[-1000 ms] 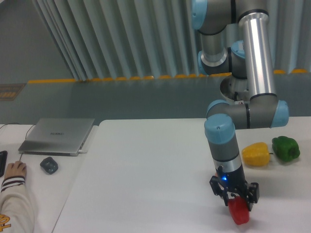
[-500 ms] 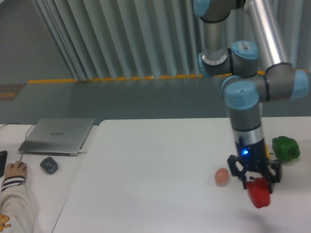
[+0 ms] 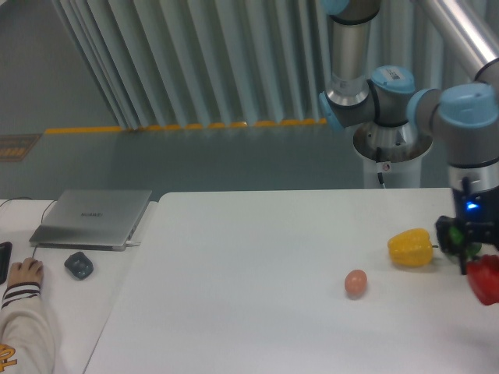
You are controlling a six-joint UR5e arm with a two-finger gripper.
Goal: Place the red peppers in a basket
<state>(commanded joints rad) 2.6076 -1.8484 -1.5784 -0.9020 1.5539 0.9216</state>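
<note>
The glossy red bell pepper (image 3: 485, 278) hangs at the frame's right edge, above the white counter (image 3: 249, 265), clamped in the black two-finger gripper (image 3: 472, 261). It looks light and firm, but the waxy skin is probably slippery; a grip across its broad middle seems safest. Beside it lie a yellow bell pepper (image 3: 411, 248) and a small pinkish egg-shaped object (image 3: 355, 283). No basket is visible.

A white table (image 3: 234, 257) carries a yellow pepper (image 3: 411, 248) near its right edge, a small pinkish egg-shaped object (image 3: 355, 283) left of that pepper, and, on a separate white surface beside the table's left edge, a closed grey laptop (image 3: 93, 217) and a dark mouse (image 3: 79, 265).
</note>
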